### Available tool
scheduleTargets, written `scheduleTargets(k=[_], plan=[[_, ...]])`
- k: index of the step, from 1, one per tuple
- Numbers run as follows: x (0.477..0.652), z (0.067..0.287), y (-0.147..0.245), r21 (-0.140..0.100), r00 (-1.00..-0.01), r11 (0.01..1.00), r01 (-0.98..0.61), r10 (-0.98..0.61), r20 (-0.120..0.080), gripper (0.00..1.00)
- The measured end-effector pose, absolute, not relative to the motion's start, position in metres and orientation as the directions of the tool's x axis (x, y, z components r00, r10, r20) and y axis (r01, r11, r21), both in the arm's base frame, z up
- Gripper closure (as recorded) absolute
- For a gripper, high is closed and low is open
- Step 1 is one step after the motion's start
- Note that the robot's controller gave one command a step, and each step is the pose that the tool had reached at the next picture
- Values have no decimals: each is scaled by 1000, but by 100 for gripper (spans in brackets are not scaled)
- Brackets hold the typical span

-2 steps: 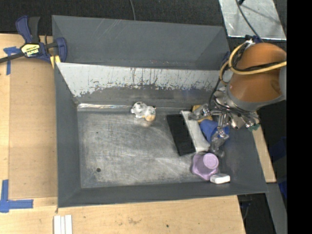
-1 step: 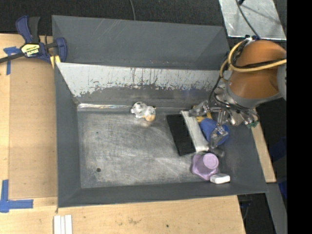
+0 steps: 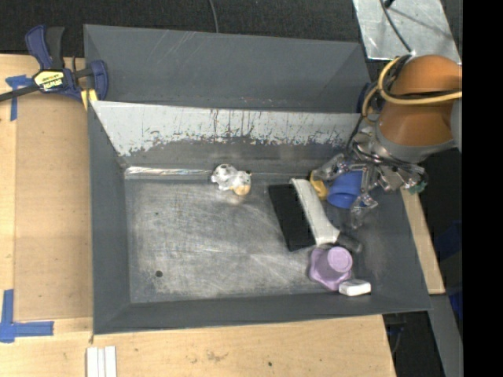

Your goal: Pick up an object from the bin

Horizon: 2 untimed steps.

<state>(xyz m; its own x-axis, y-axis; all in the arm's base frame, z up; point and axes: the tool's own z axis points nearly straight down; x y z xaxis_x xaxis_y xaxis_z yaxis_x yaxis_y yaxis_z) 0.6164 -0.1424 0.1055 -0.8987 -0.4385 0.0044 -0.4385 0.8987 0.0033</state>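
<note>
**Camera view, gripper:** you've got the gripper [image 3: 360,188] down by the right wall of the bin [image 3: 236,77], toward the back right corner, hanging under the orange cover [image 3: 416,100] on the wrist.

**Gripper state:** honestly I can't tell whether it's open or closed. The metal parts and the blue thing run together from this angle, so don't count on a grip.

**Nearest thing:** a blue rounded thing [image 3: 343,192] on the bin floor near the right wall, right at the gripper's left side. Touching or just beside, I can't say which.

**Neighbours:** a yellow bit [image 3: 317,182] sits just left of the blue rounded thing. A white bar [image 3: 316,210] lies slantwise next to that, with a black flat pad [image 3: 288,218] along its left edge.

**Front right corner:** a purple cup [image 3: 331,264] with a small white block [image 3: 355,288] just beside it.

**Back wall:** a white-and-yellow toy [image 3: 231,180] sits alone near the middle, well apart from the gripper.

**How it'll handle:** my guess is light, hard plastic, smooth and curved. It probably isn't fragile, but it could squirt out of a pinch that's off-centre.

**Where to grab:** I'd close across the middle of its body, square on and low enough to get past the curve.

**Watch out:** the right wall is close on one side, and the yellow bit and white bar crowd the other, so you don't have much room to shuffle sideways.
</note>
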Motion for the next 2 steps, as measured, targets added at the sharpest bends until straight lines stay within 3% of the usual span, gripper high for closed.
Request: scheduleTargets(k=[1, 2], plan=[[625, 91, -128, -24, -918, 919, -394, -394, -46, 100], [625, 91, -128, -24, -918, 919, -393, -394, -45, 100]])
